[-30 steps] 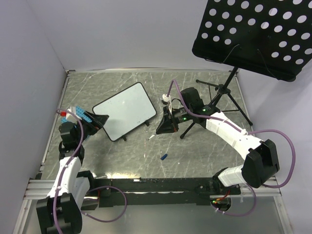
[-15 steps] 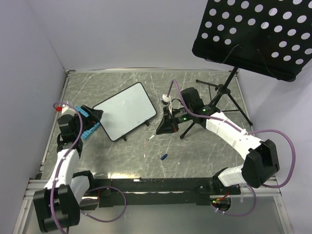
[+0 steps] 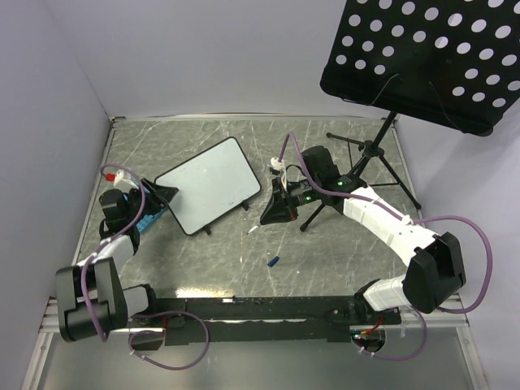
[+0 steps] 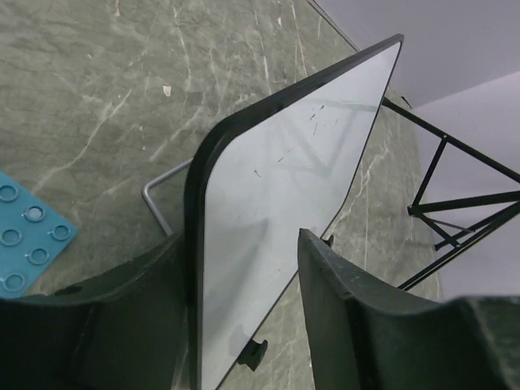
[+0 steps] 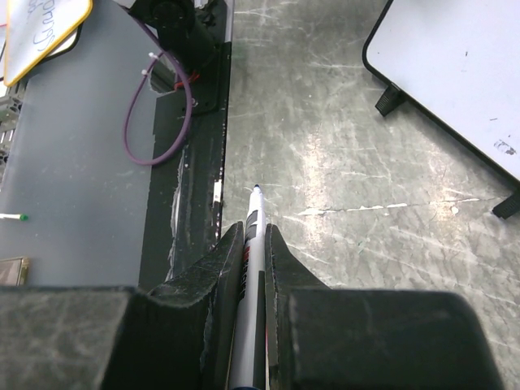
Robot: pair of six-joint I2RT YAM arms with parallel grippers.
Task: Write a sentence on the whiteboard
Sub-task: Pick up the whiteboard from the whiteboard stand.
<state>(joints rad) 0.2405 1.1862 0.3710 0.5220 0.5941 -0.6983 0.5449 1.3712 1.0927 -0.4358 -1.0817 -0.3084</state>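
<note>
Small blue piece (image 3: 275,262) lies on the table (image 3: 341,154), low centre of top view, near the marker tip. R gripper (image 3: 276,207), mid-frame, is clamped tight on a marker (image 5: 253,213), tip pointing at the table. Whiteboard (image 3: 210,185) sits left of centre, tilted on its feet, apart from R gripper; in R wrist view it's upper right, cut off by the frame.

L gripper (image 3: 158,197) is at the board's left corner. In L wrist view its jaws stand apart astride that corner, frame beside one finger (image 4: 122,325), other finger (image 4: 366,325) over the face. Can't tell if the pads press.

Blue studded plate (image 4: 24,240) is lower left there, cropped. Board face: faint specks only. Yellow-edged card (image 5: 41,20) w/ handwriting is upper left in R wrist view, cropped, illegible. Black perforated music stand (image 3: 422,49) is farthest, upper right, partly out of frame.
</note>
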